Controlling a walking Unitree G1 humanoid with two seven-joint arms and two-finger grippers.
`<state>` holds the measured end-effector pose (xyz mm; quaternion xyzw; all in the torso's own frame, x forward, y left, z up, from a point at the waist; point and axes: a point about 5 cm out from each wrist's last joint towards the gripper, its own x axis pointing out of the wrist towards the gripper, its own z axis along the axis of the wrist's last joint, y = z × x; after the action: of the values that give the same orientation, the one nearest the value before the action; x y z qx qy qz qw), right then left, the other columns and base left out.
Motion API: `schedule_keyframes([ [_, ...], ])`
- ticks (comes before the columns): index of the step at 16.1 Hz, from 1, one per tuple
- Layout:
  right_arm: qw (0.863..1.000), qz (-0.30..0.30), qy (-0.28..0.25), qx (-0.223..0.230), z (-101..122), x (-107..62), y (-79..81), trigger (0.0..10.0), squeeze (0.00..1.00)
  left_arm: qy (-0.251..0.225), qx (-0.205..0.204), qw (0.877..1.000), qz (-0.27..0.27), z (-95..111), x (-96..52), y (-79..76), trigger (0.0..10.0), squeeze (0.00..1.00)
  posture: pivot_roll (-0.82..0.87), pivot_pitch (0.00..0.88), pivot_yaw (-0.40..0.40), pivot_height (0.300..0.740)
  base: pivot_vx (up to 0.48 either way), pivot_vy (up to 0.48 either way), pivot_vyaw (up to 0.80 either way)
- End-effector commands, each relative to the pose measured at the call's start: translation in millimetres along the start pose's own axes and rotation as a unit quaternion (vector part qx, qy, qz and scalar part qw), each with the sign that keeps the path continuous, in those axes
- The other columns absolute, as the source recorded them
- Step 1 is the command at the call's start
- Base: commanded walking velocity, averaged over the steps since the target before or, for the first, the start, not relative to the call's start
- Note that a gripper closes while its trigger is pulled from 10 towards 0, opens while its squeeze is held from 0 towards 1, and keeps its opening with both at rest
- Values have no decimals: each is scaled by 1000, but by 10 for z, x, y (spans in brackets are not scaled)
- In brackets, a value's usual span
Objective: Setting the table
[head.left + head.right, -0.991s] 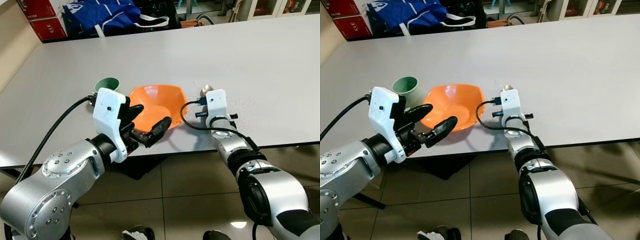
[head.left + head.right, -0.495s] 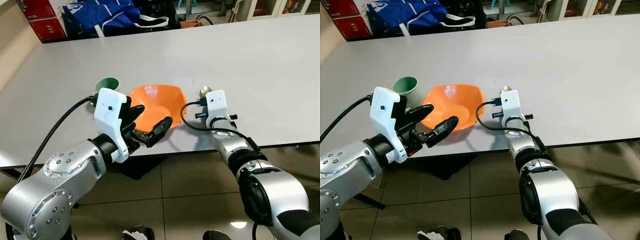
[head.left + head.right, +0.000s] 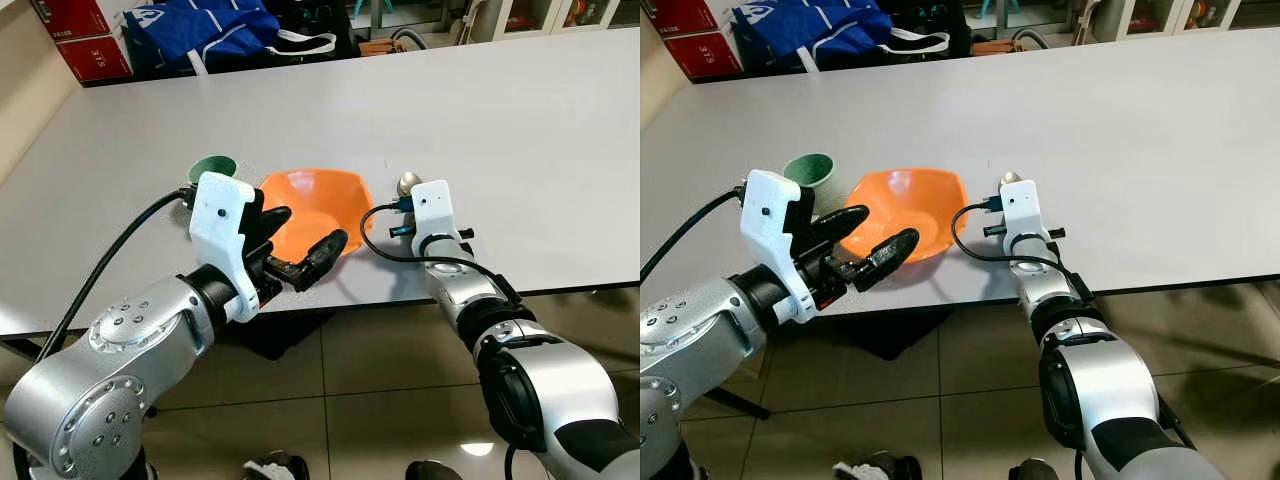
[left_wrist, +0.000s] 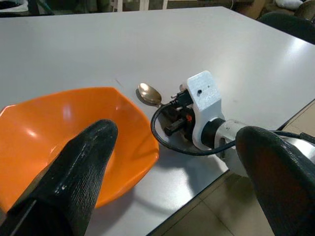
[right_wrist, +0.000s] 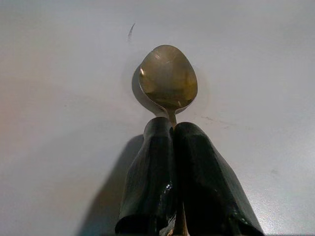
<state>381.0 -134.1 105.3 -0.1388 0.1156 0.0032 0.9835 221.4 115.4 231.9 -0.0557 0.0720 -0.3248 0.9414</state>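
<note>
A shallow orange plastic bowl [image 3: 318, 206] sits upright on the bench, its near rim between the spread fingers of the left hand [image 3: 300, 248]. A brass-coloured metal spoon [image 5: 168, 82] lies just beside it, handle pinched in the right hand [image 5: 173, 129], its bowl-end facing up beyond the fingertips.

bowl [image 3: 320, 205]: 1 | cup [image 3: 212, 166]: 1 | spoon [image 5: 168, 81]: 1 | table [image 3: 520, 130]: 1

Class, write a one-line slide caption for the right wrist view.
Right gripper shut on a spoon lying on the white table.
</note>
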Motion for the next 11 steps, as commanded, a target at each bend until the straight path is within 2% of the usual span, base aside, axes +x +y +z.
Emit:
schedule_keyframes([
  [1, 1000, 10, 23, -3, -124, -30, 45, 0, 0, 2, 5, 1000, 1, 10, -8, -3, 10000, 0, 85, 129, 134, 740, 0, 0, 0],
  [7, 1000, 4, 25, -16, -132, -29, 18, 0, 0, -1, 3, 1000, 2, 8, 2, -5, 10000, 0, 78, 119, 131, 740, 0, 0, 0],
  [8, 999, -3, 30, -18, -142, -28, 3, 8314, 161, -1, 3, 1000, 2, 9, 4, -7, 10000, 0, 76, 116, 132, 740, 0, 0, 0],
  [9, 999, -5, 33, -19, -150, -29, -3, 10000, 475, -1, 3, 1000, 2, 10, 6, -7, 10000, 0, 75, 115, 132, 740, 0, 0, 0],
  [10, 999, -4, 35, -19, -154, -29, -2, 10000, 655, -1, 3, 1000, 1, 11, 9, -7, 10000, 0, 75, 114, 132, 740, 0, 0, 0],
  [11, 999, -3, 35, -18, -156, -30, -2, 10000, 886, -2, 3, 1000, 1, 12, 9, -7, 10000, 0, 73, 114, 133, 740, 0, 0, 0],
])
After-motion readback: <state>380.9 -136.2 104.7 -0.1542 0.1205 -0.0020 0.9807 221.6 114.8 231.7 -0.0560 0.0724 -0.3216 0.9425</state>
